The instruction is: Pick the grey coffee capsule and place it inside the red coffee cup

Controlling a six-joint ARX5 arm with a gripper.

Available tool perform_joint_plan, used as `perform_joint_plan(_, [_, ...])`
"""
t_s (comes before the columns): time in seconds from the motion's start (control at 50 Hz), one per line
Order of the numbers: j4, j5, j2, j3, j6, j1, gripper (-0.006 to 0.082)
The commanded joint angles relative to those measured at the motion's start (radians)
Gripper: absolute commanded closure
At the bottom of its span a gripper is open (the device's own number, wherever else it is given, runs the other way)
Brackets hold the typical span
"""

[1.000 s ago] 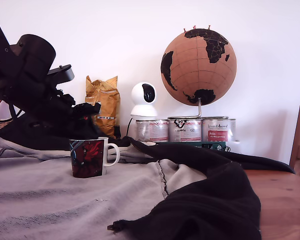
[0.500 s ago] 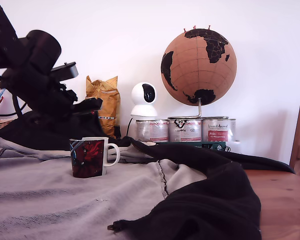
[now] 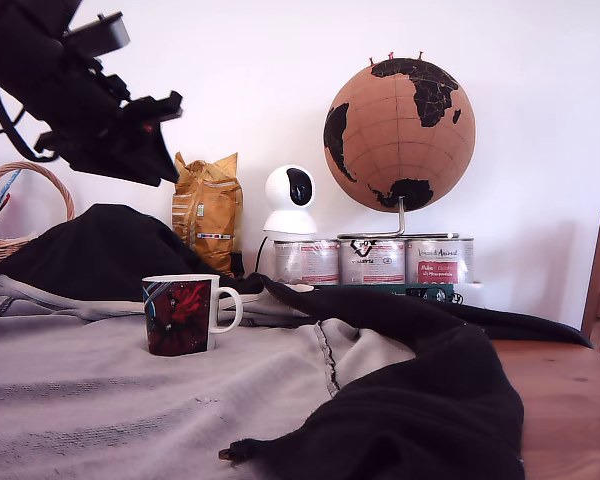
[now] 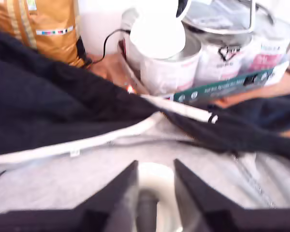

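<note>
The gripper (image 4: pixel 155 166), fingers apart, is hovering high over the red coffee cup (image 3: pixel 180 318), a dark blur inside likely being the grey coffee capsule (image 4: pixel 147 212), so only withdrawing remains.

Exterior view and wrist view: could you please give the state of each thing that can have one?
red coffee cup: upright on the grey cloth, handle toward the exterior view's right.
gripper: open, empty, high over the cup.
grey coffee capsule: blurred dark shape, apparently inside the cup.
yellow bag: upright, top crumpled.
tins: upright in a row.
</note>
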Motion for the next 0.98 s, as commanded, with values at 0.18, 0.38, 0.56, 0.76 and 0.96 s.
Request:
perform_joint_plan(0.18, [0.006,-0.001,-0.076,-0.137,0.007,0.081,0.0781])
perform_joint_plan(0.38, [0.048,-0.002,-0.212,-0.301,0.006,0.145,0.0781])
perform_joint_plan(0.56, [0.097,-0.002,-0.368,-0.443,-0.002,0.182,0.0781])
perform_joint_plan(0.76, [0.098,-0.029,-0.532,-0.541,-0.002,0.193,0.0781])
perform_joint_plan(0.96, [0.066,-0.054,-0.665,-0.572,-0.020,0.193,0.0781])
